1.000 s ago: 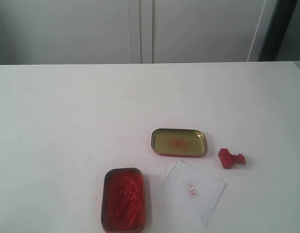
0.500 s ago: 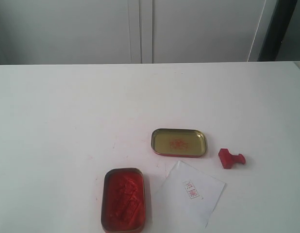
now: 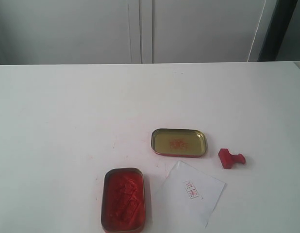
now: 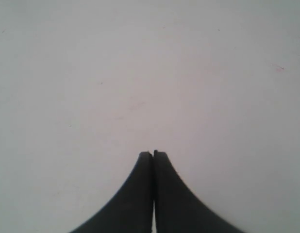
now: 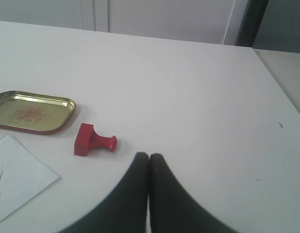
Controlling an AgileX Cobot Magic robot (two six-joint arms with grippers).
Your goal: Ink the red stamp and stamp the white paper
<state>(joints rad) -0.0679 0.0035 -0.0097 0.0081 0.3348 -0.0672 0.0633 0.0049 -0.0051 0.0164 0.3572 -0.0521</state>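
Red stamp (image 5: pixel 94 140) lies on its side near the closed right gripper (image 5: pixel 149 156).

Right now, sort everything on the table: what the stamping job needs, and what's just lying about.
Needed:
red stamp, lying on its side
white paper, already bearing a red mark
open tin of red ink

Lying about:
shallow gold tin, faint red smudge inside

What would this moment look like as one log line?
red stamp: on its side, free | white paper: already marked | left pincer: shut | right pincer: shut
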